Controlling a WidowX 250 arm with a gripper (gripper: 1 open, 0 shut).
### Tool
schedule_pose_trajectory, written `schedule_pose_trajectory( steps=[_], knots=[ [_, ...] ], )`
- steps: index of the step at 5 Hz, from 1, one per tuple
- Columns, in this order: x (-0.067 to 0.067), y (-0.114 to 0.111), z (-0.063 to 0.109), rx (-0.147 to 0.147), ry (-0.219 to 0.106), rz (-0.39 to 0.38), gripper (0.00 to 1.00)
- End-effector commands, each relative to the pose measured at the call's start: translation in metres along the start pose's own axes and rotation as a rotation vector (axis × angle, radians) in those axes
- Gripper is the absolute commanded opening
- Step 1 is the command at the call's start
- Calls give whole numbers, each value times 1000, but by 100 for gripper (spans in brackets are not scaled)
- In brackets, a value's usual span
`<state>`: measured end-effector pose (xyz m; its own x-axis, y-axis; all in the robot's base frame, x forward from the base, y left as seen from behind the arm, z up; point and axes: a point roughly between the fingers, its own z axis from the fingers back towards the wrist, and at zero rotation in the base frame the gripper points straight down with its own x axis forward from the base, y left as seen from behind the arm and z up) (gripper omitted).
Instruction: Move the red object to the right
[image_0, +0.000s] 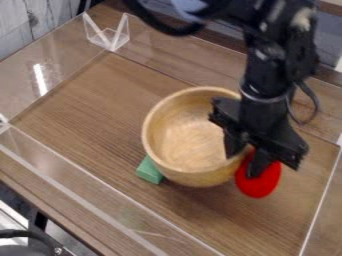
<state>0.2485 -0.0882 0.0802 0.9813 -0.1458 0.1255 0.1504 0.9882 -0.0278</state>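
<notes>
Wooden table (87, 120) | arm (251, 75) reaching down | jaws (246, 155) at red object (259, 179)

glossy red on the strawberry-like toy (261, 179), pale tan across the bowl (193, 132), plain green block (151, 172), brown wood-grain tabletop (100, 118), black robot arm (254, 30)

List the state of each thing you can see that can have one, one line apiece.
Claw: closed on the toy strawberry
Red toy strawberry: gripped, at the bowl's right rim
Wooden bowl: open side showing, exact tilt unclear
Green rectangular block: lying down, partly hidden by the bowl
White frame: standing
</notes>
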Motion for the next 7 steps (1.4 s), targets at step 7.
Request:
schedule_pose_trajectory(
  steps=[7],
  knots=[
    [7, -28, -11, -12, -63, -99, 0]
  ],
)
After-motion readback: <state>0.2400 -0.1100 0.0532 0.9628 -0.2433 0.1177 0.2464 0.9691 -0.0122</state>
